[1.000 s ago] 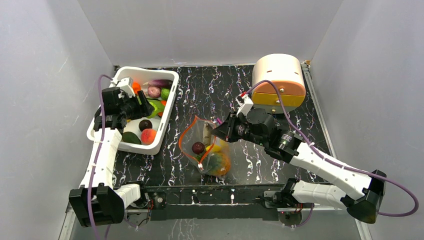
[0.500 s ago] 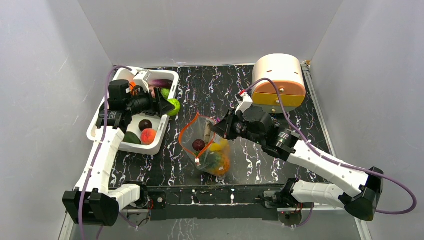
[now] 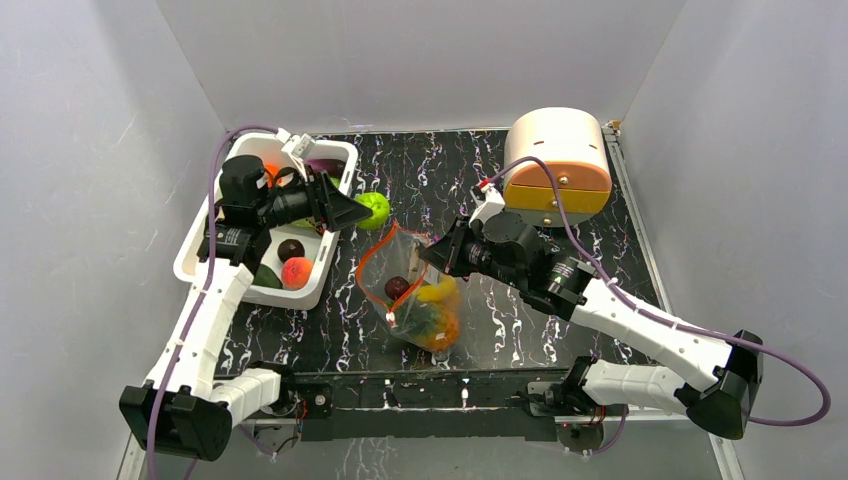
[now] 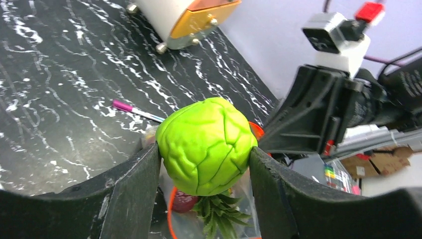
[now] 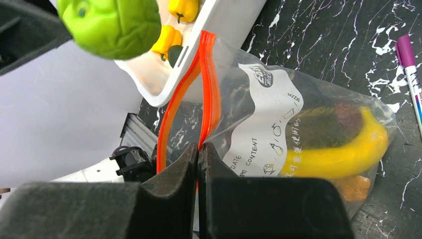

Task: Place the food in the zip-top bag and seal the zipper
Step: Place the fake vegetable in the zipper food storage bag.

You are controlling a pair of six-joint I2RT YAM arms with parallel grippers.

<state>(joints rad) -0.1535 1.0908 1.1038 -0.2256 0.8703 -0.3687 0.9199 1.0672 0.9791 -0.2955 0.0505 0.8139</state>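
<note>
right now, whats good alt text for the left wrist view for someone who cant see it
The left fingers clamp a bumpy lime-green toy fruit, with the open zip-top bag showing below it, where a dark red fruit already lies. Behind, a purple pen lies on the black marbled table, with the right arm at the right.

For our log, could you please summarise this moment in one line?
left gripper: shut on wrinkled green plastic fruit | right gripper: pinching orange-red zipper
</note>
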